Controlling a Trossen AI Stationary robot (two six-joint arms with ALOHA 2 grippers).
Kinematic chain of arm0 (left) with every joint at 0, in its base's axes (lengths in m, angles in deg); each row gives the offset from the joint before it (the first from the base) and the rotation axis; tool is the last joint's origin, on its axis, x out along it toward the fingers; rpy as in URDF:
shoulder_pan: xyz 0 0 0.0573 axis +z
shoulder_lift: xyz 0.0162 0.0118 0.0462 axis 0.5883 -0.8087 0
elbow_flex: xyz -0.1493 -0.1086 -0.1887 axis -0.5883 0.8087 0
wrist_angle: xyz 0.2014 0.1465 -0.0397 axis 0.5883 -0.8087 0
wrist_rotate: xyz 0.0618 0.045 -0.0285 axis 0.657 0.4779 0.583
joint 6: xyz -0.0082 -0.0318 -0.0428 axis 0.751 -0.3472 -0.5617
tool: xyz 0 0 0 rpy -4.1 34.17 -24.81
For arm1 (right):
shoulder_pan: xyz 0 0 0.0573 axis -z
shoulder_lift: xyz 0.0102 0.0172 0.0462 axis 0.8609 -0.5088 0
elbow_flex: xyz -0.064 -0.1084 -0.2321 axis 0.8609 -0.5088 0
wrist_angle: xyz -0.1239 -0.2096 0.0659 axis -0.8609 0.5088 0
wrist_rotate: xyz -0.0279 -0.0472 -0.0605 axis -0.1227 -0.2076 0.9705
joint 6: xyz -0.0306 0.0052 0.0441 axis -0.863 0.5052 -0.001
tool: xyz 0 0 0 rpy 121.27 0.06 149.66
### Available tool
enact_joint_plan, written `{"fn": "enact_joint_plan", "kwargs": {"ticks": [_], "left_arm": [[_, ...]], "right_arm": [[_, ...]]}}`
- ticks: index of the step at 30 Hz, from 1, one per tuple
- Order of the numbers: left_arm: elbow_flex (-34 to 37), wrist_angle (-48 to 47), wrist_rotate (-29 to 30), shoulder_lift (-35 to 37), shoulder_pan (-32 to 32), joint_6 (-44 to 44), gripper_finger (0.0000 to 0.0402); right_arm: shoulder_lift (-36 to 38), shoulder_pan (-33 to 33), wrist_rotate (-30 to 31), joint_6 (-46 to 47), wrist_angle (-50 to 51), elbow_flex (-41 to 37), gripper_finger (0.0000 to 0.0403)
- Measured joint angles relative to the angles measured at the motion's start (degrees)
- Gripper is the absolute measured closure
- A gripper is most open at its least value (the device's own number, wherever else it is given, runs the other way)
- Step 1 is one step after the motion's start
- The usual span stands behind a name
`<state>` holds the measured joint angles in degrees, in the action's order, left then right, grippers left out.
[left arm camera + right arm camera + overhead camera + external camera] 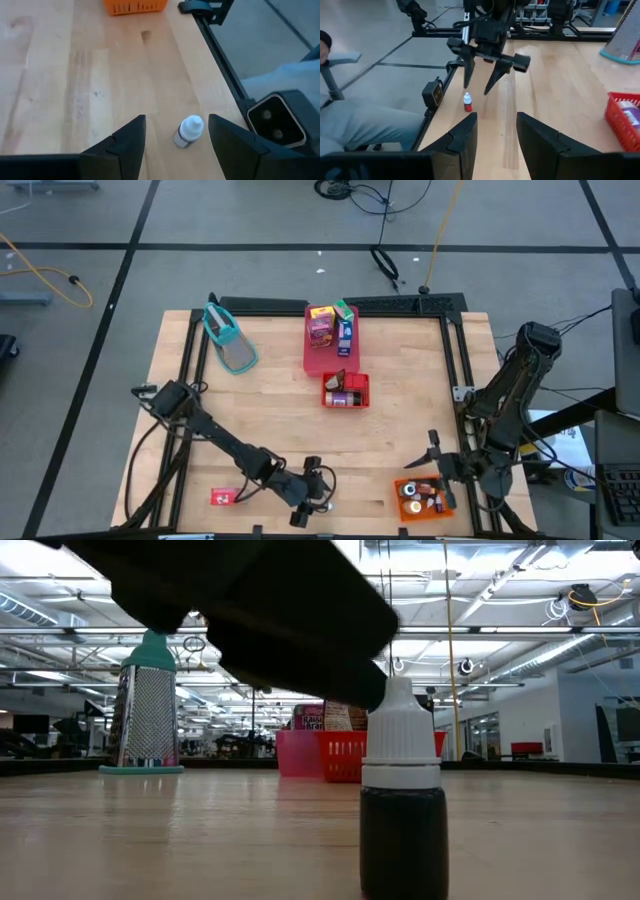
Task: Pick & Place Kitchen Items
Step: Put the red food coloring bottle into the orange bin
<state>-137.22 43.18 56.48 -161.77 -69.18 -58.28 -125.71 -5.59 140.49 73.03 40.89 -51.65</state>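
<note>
The little dropper bottle, dark-bodied with a white cap, stands upright on the bare wood close to the table's near edge. In the left wrist view it sits between the two fingers of the left gripper, with clear wood on either side; nothing is pinching it. From the right wrist view, the left gripper hangs above the bottle with its jaws spread apart, tips pointing down and clear of the cap, and a red band shows on the bottle's body. In the low view the bottle fills the foreground.

The right gripper hangs over the orange bin at the near right corner, jaws partly apart and holding nothing.

Across the table stand a teal-handled grater, a pink tray with small cartons, and a red basket. One carton in the low view bears lettering starting "Rais", the rest hidden. A small red packet lies near the left front; its print is too small to read.
</note>
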Motion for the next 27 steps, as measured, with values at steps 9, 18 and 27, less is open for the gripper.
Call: {"fn": "enact_joint_plan", "kwargs": {"ticks": [9, 18, 27], "left_arm": [[0.00, 4.57, -1.35, -2.87, -0.62, -1.03, 0.0183], [0.00, 4.73, 0.56, -3.50, -0.76, -1.29, 0.0183], [0.03, 5.76, 1.83, -5.62, -0.59, -2.10, 0.0183]], "right_arm": [[0.00, 0.98, -0.02, -0.79, 0.02, 0.00, 0.0275], [0.00, 0.98, -0.02, -1.11, 0.00, 0.00, 0.0275], [-0.02, 1.30, -0.04, -1.12, 0.02, 0.00, 0.0275]]}}
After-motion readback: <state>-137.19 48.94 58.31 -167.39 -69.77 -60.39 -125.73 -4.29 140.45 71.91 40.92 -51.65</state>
